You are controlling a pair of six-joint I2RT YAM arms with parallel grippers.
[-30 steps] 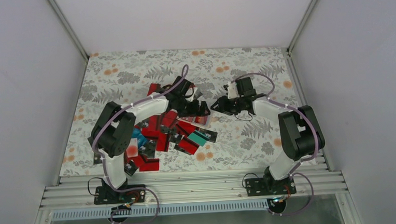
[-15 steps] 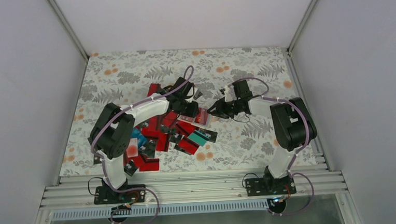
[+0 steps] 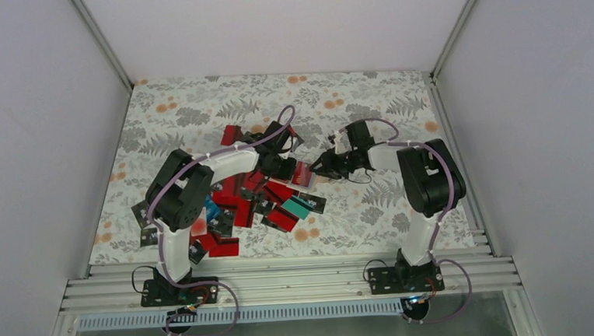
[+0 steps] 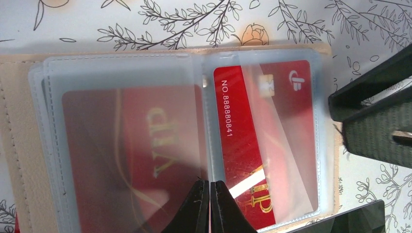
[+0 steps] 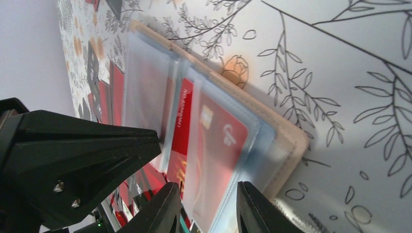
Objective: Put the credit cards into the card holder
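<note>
Left wrist: card holder (edges cut off)

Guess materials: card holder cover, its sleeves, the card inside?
Cover: tan, matte, stitched along the edge; looks like leather or faux leather, can't say which. Sleeves: soft clear plastic, slightly frosted, with welded seams. Card: glossy red printed plastic with a chip, probably rigid.

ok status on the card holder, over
Left gripper shut over card holder fold. Right gripper part open at its edge. Holder open, red cards sleeved. Nothing blocking.
</note>
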